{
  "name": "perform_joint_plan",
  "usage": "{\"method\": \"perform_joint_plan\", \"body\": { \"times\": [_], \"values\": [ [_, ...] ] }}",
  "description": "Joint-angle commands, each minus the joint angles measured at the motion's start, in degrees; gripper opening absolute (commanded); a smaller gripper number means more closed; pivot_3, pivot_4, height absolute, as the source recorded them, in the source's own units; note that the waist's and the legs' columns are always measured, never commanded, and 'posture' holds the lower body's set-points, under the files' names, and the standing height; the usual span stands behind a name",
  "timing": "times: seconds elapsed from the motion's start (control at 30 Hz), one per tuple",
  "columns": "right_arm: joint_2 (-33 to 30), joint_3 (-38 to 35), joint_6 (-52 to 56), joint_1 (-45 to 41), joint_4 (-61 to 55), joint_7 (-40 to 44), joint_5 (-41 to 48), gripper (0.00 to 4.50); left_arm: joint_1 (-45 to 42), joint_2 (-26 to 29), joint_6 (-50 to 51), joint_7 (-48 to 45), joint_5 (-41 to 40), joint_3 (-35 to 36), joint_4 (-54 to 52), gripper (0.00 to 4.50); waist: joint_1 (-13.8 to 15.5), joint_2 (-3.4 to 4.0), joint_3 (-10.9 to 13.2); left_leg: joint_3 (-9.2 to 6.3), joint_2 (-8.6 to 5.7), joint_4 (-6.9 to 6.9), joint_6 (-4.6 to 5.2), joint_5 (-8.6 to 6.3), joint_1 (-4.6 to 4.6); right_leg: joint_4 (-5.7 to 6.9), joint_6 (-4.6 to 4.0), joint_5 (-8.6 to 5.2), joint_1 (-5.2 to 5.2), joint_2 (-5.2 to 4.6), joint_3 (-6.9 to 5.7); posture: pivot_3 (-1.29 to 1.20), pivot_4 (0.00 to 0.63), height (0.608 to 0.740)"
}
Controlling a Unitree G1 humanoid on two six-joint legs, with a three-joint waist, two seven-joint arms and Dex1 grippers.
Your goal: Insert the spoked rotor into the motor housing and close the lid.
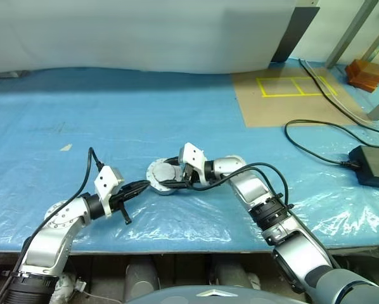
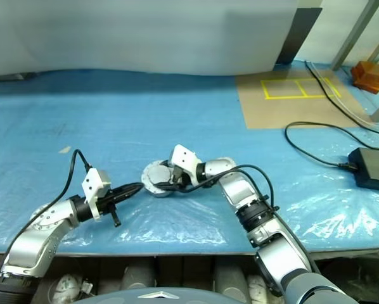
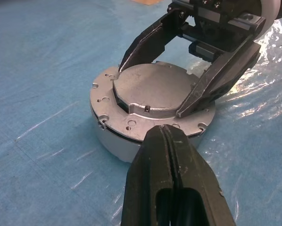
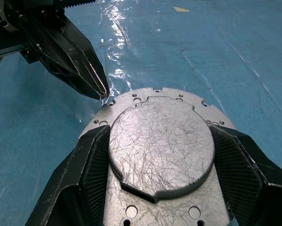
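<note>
The motor housing (image 3: 113, 145) is a round silver puck on the blue sheet, near the table's front middle. A flat grey lid (image 3: 153, 89) with a holed flange and a raised scratched disc lies on top of it, with a thin seam showing between the two. My right gripper (image 4: 160, 132) reaches in from the right, its fingers (image 3: 216, 80) pressed against both sides of the raised disc. The left gripper (image 1: 144, 185) is shut, and its tip touches the flange's rim on the side nearest it. The spoked rotor is hidden.
A black power brick (image 1: 373, 166) with a looping cable (image 1: 316, 149) lies at the right. Behind it is a brown board (image 1: 284, 95) marked with yellow tape, and an orange block (image 1: 366, 73) at the far right. The table's front edge (image 1: 177, 244) runs just under both arms.
</note>
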Motion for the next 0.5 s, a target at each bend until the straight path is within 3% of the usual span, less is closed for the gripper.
{"method": "perform_joint_plan", "body": {
  "times": [0.03, 0.27, 0.5],
  "values": [
    [0.90, 3.21, 1.67, 1.88, 3.65, -1.47, -2.97, 2.95, -0.76, -0.10, -0.85, 0.16, 0.19, -0.05, -0.48, 0.00, -0.13, 0.00, 0.00, 0.01, 0.00, -0.01, 0.00, 0.00, 0.03, 0.00, -0.01, 0.00, 0.01, 0.00, 0.02, 0.00, 0.150, 0.740],
    [-0.94, 6.40, -3.94, 2.55, 8.59, -2.39, -8.22, 2.95, -1.13, -0.56, -1.06, 0.62, 0.75, -0.33, -0.18, 0.00, -1.13, -0.01, -0.19, 0.01, -0.01, -0.05, 0.01, -0.01, 0.13, 0.00, -0.03, 0.01, 0.09, 0.00, 0.04, 0.00, 0.150, 0.740],
    [-0.89, 6.65, -2.69, 2.13, 9.52, -4.45, -9.31, 2.95, -1.55, -1.16, -1.70, 0.89, 1.49, -0.49, 0.84, 0.00, -1.19, 0.07, -0.37, 0.00, -0.02, -0.09, 0.24, -0.14, 0.21, -0.01, -0.01, 0.00, 0.13, -0.01, 0.05, 0.00, 0.150, 0.740]
  ]
}}
